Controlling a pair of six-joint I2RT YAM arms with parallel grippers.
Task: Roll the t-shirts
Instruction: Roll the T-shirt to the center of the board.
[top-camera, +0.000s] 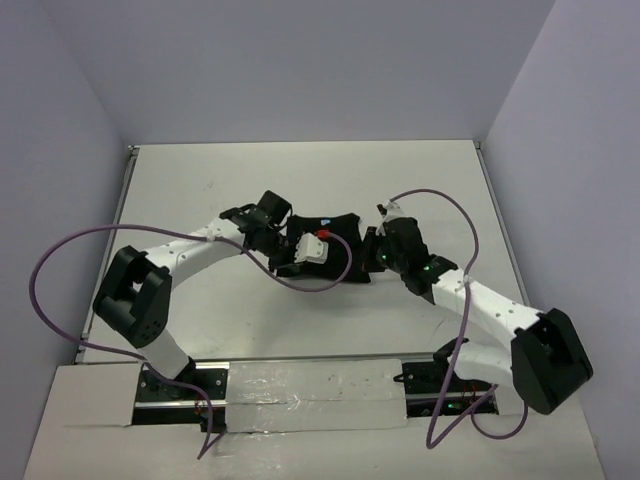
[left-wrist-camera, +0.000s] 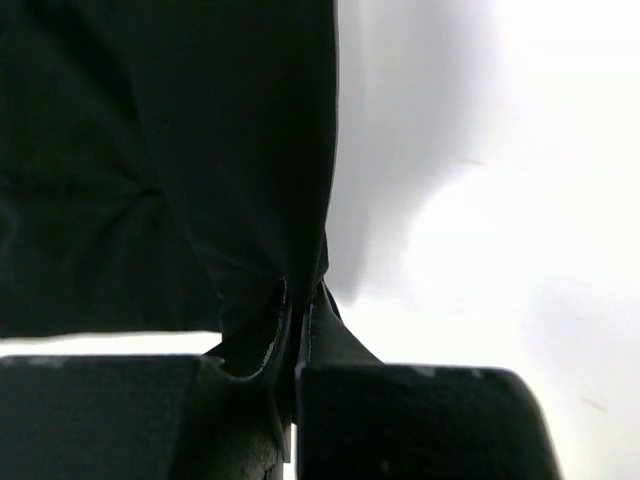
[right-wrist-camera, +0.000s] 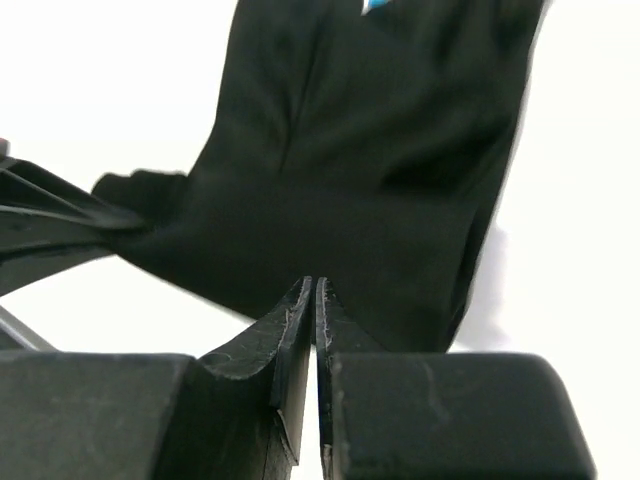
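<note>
**Item: t-shirt** (top-camera: 338, 228). One, plain black, soft cloth. It is held up at its left side by the left tool, near the table's middle and between the two arms. A small light blue neck label (top-camera: 325, 220) shows on the side of the t-shirt farthest from the arm bases.

**Item: left tool** (left-wrist-camera: 300, 300). It sits at the t-shirt's left side. The fingers are closed, and a fold of the black cloth runs down into the narrow slot between them, so it grips the t-shirt. In the left wrist view the cloth hangs in vertical folds above the fingertips, with bare table to the right of it.

**Item: right tool** (right-wrist-camera: 316, 288). It sits at the t-shirt's right side. The fingers are pressed together with only a thin slit between them, and the tips are closed on nothing. In the right wrist view the t-shirt spreads upward from the tips, creased, with the blue label at its far end.

**Item: purple cable** (top-camera: 60, 255). One runs along each arm. The left arm's cable loops over the near side of the t-shirt.
</note>
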